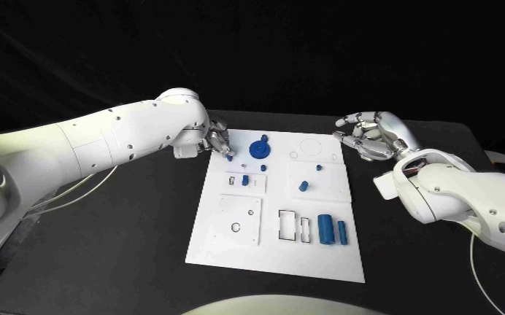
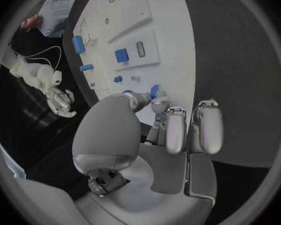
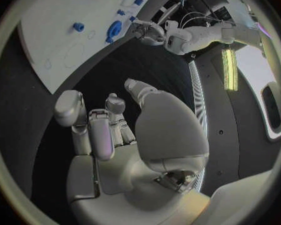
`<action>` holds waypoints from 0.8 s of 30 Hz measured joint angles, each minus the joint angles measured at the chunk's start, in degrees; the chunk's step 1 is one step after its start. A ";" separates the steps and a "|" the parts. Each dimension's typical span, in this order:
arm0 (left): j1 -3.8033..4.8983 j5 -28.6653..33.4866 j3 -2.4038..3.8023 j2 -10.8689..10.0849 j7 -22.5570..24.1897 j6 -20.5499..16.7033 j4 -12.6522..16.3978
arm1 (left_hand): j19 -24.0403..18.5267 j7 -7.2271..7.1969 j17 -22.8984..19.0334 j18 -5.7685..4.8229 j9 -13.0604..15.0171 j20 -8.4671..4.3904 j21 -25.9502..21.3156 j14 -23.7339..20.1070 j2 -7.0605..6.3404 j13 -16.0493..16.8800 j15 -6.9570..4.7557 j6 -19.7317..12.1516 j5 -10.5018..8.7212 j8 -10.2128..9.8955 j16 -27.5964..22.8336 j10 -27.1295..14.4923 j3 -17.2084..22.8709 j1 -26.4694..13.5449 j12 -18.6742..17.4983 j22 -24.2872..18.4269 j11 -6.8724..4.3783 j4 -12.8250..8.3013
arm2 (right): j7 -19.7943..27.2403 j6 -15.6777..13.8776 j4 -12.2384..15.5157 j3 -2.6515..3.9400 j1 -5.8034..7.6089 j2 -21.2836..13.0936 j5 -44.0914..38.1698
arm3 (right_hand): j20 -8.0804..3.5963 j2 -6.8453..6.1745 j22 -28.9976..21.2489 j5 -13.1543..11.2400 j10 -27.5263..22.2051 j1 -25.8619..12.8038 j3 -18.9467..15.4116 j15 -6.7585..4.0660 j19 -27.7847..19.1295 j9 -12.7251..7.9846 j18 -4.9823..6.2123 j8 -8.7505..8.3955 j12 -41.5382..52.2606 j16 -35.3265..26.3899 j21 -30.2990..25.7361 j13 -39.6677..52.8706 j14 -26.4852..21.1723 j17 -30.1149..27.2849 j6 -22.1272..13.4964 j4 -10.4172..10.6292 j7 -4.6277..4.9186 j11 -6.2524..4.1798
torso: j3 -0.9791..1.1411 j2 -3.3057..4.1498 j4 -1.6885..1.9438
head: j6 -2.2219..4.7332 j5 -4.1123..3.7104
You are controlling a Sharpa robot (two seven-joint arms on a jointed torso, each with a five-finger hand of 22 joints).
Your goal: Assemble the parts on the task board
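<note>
Two white arms reach over the black bench (image 1: pixel 126 257) in the head view, one from each side of the white task board (image 1: pixel 276 246). The left hand (image 1: pixel 218 140) sits at the board's far left corner, fingers bunched close together over a small blue part (image 1: pixel 230 158) at the board's edge; whether it pinches that part cannot be told from here. The right hand (image 1: pixel 368 136) hangs beyond the board's far right corner, off the board, fingers curled loosely apart and holding nothing. On the board lie several blue parts: a round gear-like piece (image 1: pixel 260 147) near the far edge, a small peg (image 1: pixel 303 186) toward the middle, another small piece (image 1: pixel 245 181) in a left recess, and two larger cylinders (image 1: pixel 333 229) side by side near the right front.

From the left wrist view, the left hand (image 2: pixel 172 127) has its fingertips drawn in against a small blue part (image 2: pixel 154 91) at the rim of the task board (image 2: pixel 172 50); the part sits between thumb and finger, touching both. Other blue parts (image 2: pixel 120 55) rest farther along the board.

From the right wrist view, the right hand (image 3: pixel 115 135) is over bare bench (image 3: pixel 134 60), fingers partly curled and empty, well apart from the task board (image 3: pixel 59 40). The left hand (image 3: pixel 147 31) shows at the board's corner, just beside the gear-like piece (image 3: pixel 114 29).
</note>
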 measured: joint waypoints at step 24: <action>-1.98 7.26 0.35 -13.17 2.31 -11.76 18.84 | 1.87 -0.82 0.00 0.00 3.67 -0.59 1.71 0.00 -3.89 3.40 -0.41 1.30 2.87 1.96 0.00 3.60 3.64 -2.82 2.83 0.04 -0.71 -0.02 | -0.04 0.00 -0.04 0.00 -0.03 -0.26 0.00 | 0.00 0.00 -0.08 0.00 0.00 0.00 0.16 0.00 0.00 0.00 -0.01 0.22 0.00 0.00 0.00 -0.05 0.00 -0.05 0.00 0.16 0.00 0.00 | 0.05 -0.07 0.15 | 0.23 0.57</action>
